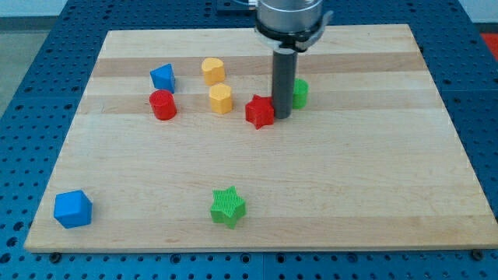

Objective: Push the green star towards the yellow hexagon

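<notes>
Near the table's bottom edge, my tip, a gripperless end effector, must circle below the green star, then push toward the yellow hexagon.

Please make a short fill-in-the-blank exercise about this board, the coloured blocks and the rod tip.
1. My tip stands between the red star and a ____ block at its right.
2. The green star lies near the view's ____ edge.
3. The number of blue blocks on the wooden board is ____.

Missing words: green; bottom; two
</notes>
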Action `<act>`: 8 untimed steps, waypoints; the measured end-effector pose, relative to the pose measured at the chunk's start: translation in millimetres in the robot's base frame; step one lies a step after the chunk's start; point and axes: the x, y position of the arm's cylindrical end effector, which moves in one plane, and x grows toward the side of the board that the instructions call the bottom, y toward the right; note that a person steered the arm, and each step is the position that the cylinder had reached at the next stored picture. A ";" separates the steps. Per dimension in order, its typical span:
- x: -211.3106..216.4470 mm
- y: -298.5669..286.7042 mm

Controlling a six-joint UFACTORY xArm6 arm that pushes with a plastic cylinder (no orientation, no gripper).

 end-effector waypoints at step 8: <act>206.8 -42.2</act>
